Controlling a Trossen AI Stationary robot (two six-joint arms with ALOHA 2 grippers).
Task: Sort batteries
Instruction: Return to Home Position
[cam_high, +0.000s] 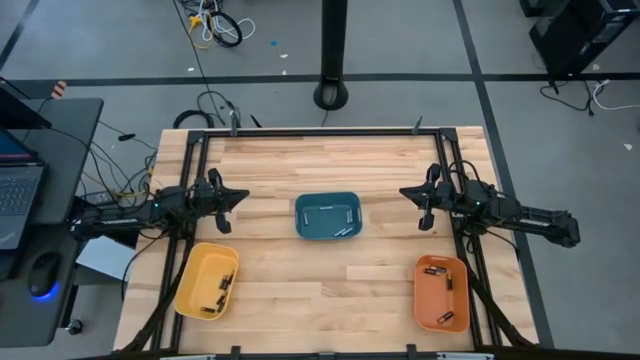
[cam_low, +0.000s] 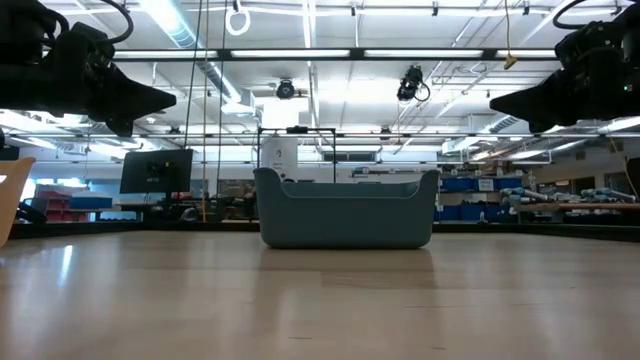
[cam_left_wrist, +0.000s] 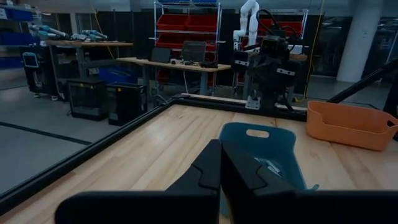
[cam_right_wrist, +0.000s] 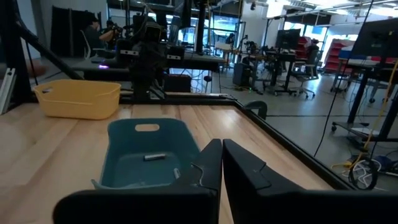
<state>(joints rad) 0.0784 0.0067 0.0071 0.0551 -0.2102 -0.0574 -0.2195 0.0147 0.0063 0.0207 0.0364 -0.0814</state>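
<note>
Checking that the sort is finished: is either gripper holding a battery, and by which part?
Nothing is held: the left gripper and the right gripper are both shut, with nothing clamped in them.

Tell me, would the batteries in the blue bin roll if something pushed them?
Probably yes: the batteries are small round cylinders lying on their sides, so a sideways nudge would likely roll them. The walls of the blue bin should stop them. Being tiny, they likely lift easily.

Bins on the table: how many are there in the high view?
3. A yellow bin at lower left of the high view, a teal bin at centre, an orange bin at lower right. None seems hidden.
</note>
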